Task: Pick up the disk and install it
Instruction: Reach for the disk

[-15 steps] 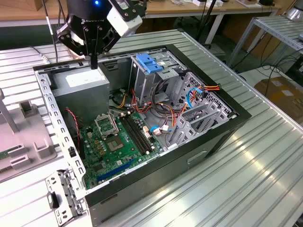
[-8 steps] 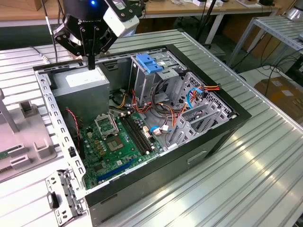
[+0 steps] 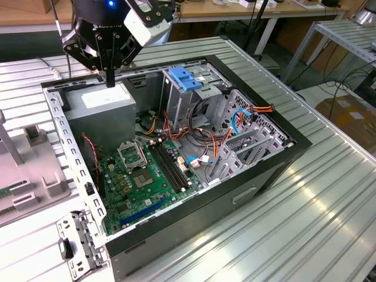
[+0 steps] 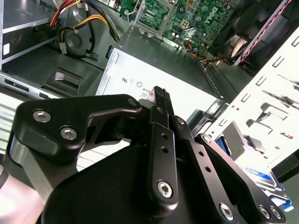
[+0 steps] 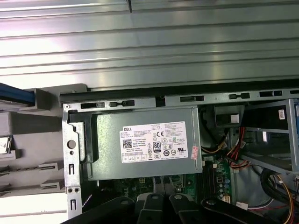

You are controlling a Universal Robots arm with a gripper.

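Above the grey power box (image 3: 100, 103) in the computer case (image 3: 176, 232), the gripper (image 3: 110, 80) hung pinched together, holding nothing. The disk (image 4: 259, 175) lay outside the case, seemingly on the grey stand (image 3: 26, 170). Picking up looked unstarted; grabbing it would need the gripper there, opened.

A ribbed aluminium tabletop (image 3: 282, 205) spans the foreground. Behind it stands a wooden workbench (image 3: 235, 9) on white legs, and cables (image 3: 338, 82) trail across the dark floor (image 3: 305, 70).
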